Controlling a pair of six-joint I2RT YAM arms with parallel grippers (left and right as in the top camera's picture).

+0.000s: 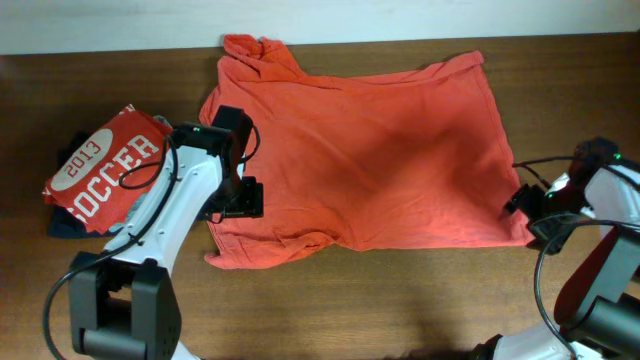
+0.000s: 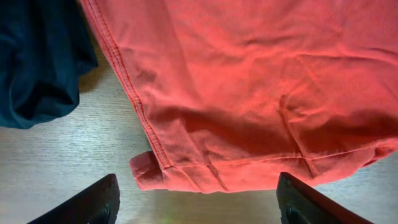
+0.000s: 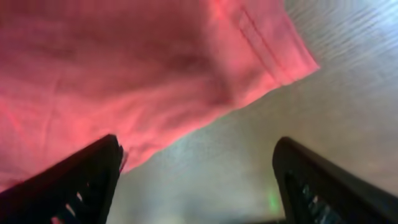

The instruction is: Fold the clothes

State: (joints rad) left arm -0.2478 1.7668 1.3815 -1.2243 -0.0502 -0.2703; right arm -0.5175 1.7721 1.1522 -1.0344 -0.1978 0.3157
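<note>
T-shirt (image 1: 380, 150) edges beneath left pincer (image 2: 196, 194) and right pincer (image 3: 196, 163), both wide apart, empty

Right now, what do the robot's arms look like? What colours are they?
Both are chunky white tubes with black joints. The left arm ends in a boxy black wrist, and thin black cables loop along it. The right arm is white and black too, with its own black cable. The jaws are black, slanted wedges.
</note>
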